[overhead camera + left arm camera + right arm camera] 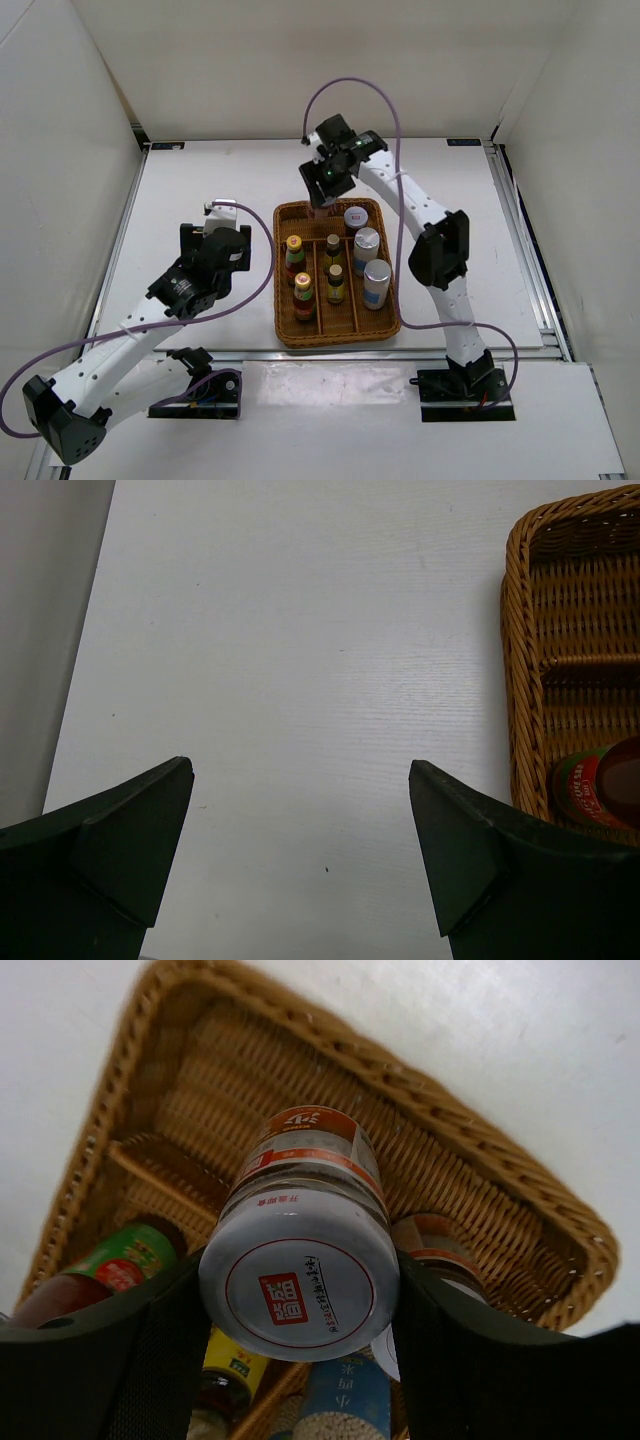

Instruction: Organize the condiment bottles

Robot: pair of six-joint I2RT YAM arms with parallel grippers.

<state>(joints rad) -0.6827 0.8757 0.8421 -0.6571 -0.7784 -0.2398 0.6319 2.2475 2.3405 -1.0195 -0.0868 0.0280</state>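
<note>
Right claw [298, 1355] pinching the white-lidded jar [300, 1260] over the wicker tray [480, 1145], twelve o'clock end. Lower it straight and upright beside the twin jar [437, 1248], then release. Left claw [300, 860] spread, idle over the surface [300, 630].

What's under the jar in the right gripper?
The right gripper holds the white-lidded jar over the wicker tray, a second jar beside it. Weave shows around; the spot directly beneath is covered by the jar.

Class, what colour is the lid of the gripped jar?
The jar has a white lid with red ring and logo; best in right wrist view.
</note>
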